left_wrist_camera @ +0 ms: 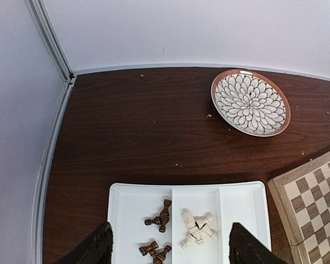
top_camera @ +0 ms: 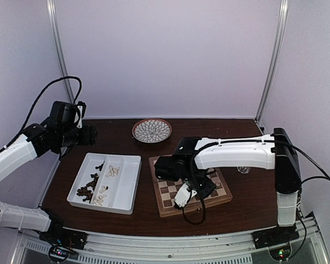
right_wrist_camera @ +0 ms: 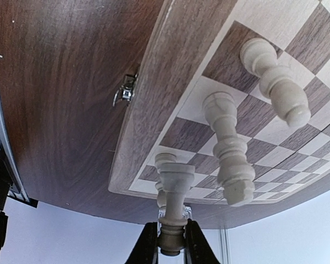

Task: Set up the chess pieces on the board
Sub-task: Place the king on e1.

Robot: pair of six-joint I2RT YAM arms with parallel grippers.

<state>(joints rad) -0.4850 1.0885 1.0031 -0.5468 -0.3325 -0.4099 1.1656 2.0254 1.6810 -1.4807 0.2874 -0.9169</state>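
Fingers of the right gripper clamp a cream-white wooden chess piece upright over the checked wooden board, edge row; left gripper gapes.

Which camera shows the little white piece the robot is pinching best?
The right wrist view: the cream piece is big and sharp there, pinched by the right gripper at a corner of the board. In the top external view it is lost under the right arm. The left wrist view misses it, showing only a board corner.
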